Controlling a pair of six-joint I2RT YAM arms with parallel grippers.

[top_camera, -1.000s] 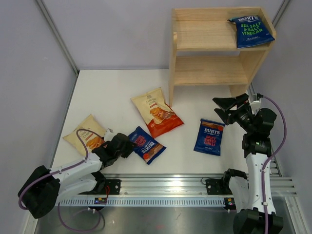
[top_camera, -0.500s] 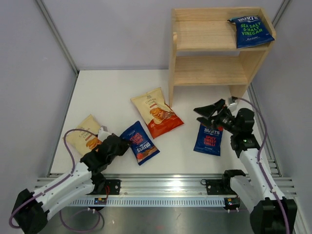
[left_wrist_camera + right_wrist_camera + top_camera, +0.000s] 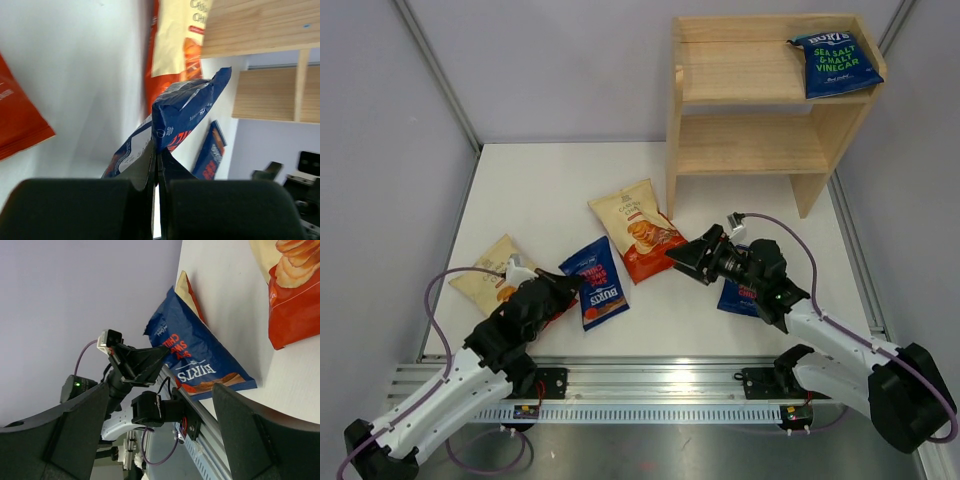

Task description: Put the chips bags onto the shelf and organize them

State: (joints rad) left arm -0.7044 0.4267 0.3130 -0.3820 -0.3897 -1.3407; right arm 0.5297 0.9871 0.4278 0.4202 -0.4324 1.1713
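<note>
My left gripper (image 3: 566, 291) is shut on the corner of a dark blue Burts bag (image 3: 599, 284), which stands tilted off the table; the left wrist view shows the pinch (image 3: 157, 150) on that bag (image 3: 187, 107). My right gripper (image 3: 688, 257) is open and empty, well above the table, pointing left at that bag (image 3: 200, 355). A second blue bag (image 3: 735, 297) lies mostly hidden under the right arm. One cream and red-orange bag (image 3: 640, 230) lies mid-table, another (image 3: 492, 277) lies by the left arm. The wooden shelf (image 3: 745, 145) stands at the back right with a third blue bag (image 3: 835, 62) on its top tier.
Grey walls close in the table on the left, back and right. An aluminium rail (image 3: 660, 378) with the arm bases runs along the near edge. The shelf's lower tier (image 3: 740, 160) holds nothing.
The left gripper has carried the blue bag up and a little left and turned it more upright. The right arm has swung left and down from beside the shelf to mid-table, covering the second blue bag.
</note>
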